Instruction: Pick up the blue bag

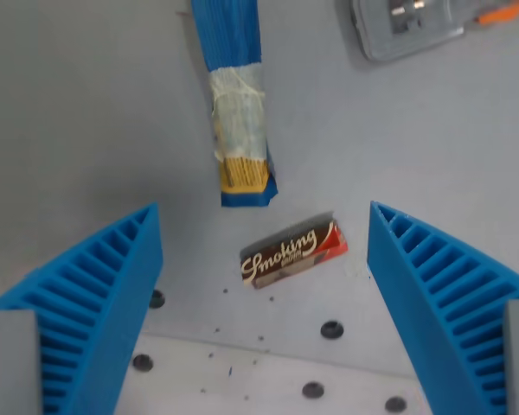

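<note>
Wrist view shows our gripper (264, 251) spread wide and empty; we think the bag (236, 95) is light and crinkly, so we pinch its thin middle.

The long, narrow blue bag (236, 104) with a pale clear window lies flat.

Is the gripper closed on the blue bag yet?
No, the gripper stands open, its fingers wide apart and empty, with the blue bag lying on the table ahead of them, untouched.
</note>
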Robot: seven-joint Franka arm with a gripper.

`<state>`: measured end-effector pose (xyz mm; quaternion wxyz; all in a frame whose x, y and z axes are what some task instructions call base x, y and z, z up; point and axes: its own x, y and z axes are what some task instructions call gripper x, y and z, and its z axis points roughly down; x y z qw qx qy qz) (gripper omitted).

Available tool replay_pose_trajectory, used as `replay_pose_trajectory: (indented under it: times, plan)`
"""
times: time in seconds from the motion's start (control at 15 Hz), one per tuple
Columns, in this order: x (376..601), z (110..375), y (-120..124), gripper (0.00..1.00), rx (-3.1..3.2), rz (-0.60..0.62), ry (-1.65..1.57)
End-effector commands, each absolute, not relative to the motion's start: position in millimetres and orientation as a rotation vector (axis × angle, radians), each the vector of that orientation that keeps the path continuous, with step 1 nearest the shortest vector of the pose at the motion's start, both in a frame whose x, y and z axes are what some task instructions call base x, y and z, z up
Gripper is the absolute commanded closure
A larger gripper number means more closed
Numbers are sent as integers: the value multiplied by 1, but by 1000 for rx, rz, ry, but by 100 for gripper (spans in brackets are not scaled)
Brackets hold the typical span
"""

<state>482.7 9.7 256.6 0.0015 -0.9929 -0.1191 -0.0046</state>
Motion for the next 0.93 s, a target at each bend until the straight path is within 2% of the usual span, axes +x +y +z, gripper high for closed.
replay_pose_trajectory:
  times: [0.07,0.27,0.6,0.87,0.93]
  plan:
    - [478,243,8,0,-3111,-195,-525]
    - [479,228,6,0,-3115,-186,-479]
    - [478,253,-15,0,-3113,-140,-453]
    - [463,272,-40,0,-3113,-112,-445]
    - [459,277,-46,100,-3115,-115,-437]
